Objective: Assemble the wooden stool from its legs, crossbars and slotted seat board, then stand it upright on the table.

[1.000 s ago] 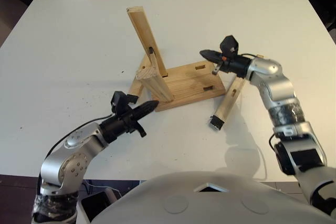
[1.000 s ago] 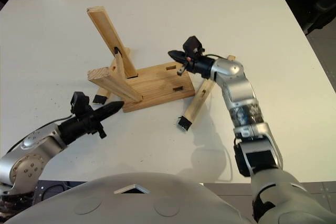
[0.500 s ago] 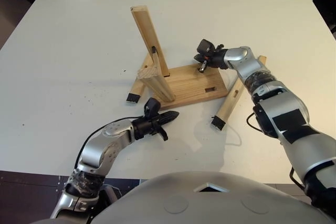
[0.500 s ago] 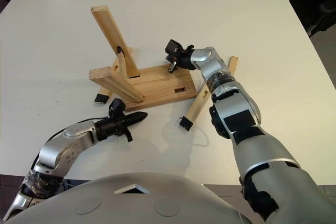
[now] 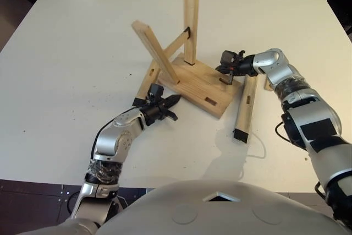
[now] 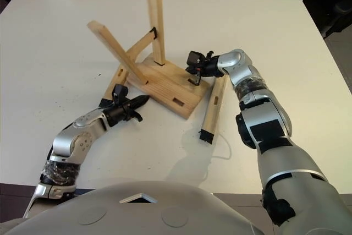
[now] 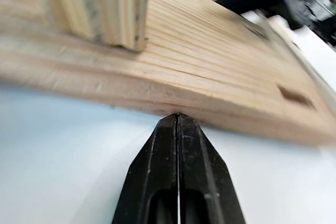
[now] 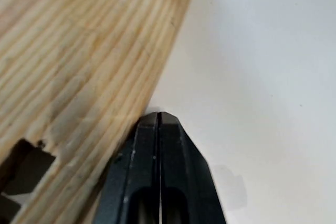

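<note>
The left tool [image 7: 177, 115] has its 2 fingers pressed together, the tip touching the near edge of the slotted seat board [image 5: 204, 83]. The right tool [image 8: 158, 114] is likewise pressed together and pinching nothing, its tip against the board's opposite edge beside an open slot. The board lies flat near the middle of the white desk [image 5: 66, 70]. From it rise 2 legs, 1 upright [image 5: 191, 20] and 1 tilted [image 5: 155, 52], joined by a slanting crossbar [image 5: 175, 44]. A loose leg [image 5: 245, 105] with a black foot lies on the desk just beside the board, under the right arm. Another leg [image 5: 147, 82] lies at the board's left side, near the left tool.
</note>
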Action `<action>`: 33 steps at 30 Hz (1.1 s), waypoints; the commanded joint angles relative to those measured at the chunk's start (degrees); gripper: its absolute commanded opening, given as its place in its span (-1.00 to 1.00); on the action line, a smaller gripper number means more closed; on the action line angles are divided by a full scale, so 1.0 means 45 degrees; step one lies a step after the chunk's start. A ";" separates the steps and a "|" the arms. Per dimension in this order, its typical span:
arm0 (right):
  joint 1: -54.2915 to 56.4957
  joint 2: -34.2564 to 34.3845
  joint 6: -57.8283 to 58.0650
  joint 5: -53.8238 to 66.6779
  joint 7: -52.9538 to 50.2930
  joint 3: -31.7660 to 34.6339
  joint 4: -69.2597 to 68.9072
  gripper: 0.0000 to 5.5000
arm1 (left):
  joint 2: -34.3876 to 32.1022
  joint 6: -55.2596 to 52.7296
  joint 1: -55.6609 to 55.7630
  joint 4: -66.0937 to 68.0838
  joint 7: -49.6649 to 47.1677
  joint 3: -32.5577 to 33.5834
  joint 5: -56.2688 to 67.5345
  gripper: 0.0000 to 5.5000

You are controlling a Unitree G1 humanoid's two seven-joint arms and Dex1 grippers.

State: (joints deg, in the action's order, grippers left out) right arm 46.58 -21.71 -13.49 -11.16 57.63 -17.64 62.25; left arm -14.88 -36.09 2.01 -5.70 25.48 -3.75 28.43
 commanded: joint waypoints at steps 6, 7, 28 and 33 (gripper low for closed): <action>-0.3347 -0.0437 0.1661 0.0532 0.0019 0.0123 -0.4761 -1.00 | 0.0509 0.0000 0.1868 0.1585 -0.0166 0.0406 -0.0443 -1.00; -0.3573 -0.0477 0.1904 0.0544 -0.0160 0.0190 -0.5139 -1.00 | 0.0536 0.0013 0.1930 0.1713 -0.0172 0.0428 -0.0501 -1.00; -0.5370 -0.1232 0.4436 0.2901 -0.5624 0.5547 -0.9583 -0.91 | 0.1306 0.2295 0.2553 0.1920 -0.1988 0.2515 -0.1463 -1.00; -0.7618 0.0556 0.5121 0.3575 -0.9167 0.7387 -1.1689 -0.64 | 0.2394 0.3328 0.1445 0.0561 -0.3832 0.2430 -0.2277 -1.00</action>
State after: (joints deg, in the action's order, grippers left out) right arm 17.87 -24.61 7.19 3.14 21.04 14.64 15.42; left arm -6.83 -22.52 12.11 -0.28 11.65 7.85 19.96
